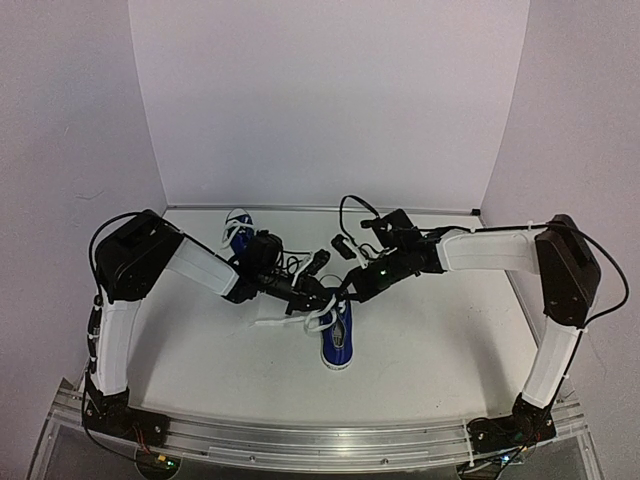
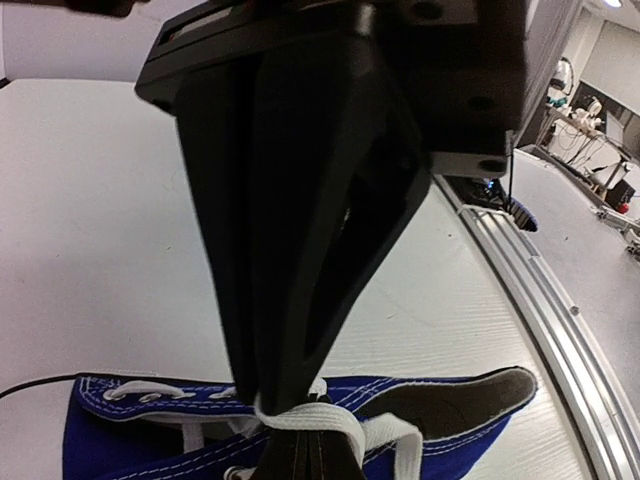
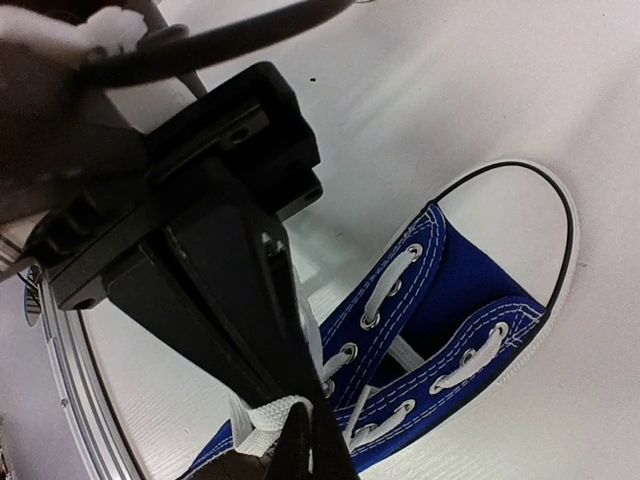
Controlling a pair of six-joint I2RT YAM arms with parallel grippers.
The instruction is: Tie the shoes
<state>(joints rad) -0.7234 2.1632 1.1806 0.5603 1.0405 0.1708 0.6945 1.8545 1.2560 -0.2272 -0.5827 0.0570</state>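
Over the shoe (image 1: 338, 342), left gripper (image 2: 288, 408) and right gripper (image 3: 298, 418) each pinched white lace (image 2: 385, 435), fingers narrow; an uneven pull might slip it free.

**White table** (image 1: 430, 360): flat, matte surface that fills the lower half of the top view.
**Back panel** (image 1: 330, 100): plain white and upright, meeting the table's far edge along a thin dark seam.
**Left side wall** (image 1: 70, 120) and **right side wall** (image 1: 590, 110): pale lilac-grey, standing at either side of the table.
**Aluminium rail** (image 1: 330, 440): slotted, running along the table's near edge.
**Benches** (image 2: 600, 110): seen beyond the rail in the left wrist view, carrying equipment too blurred to identify.
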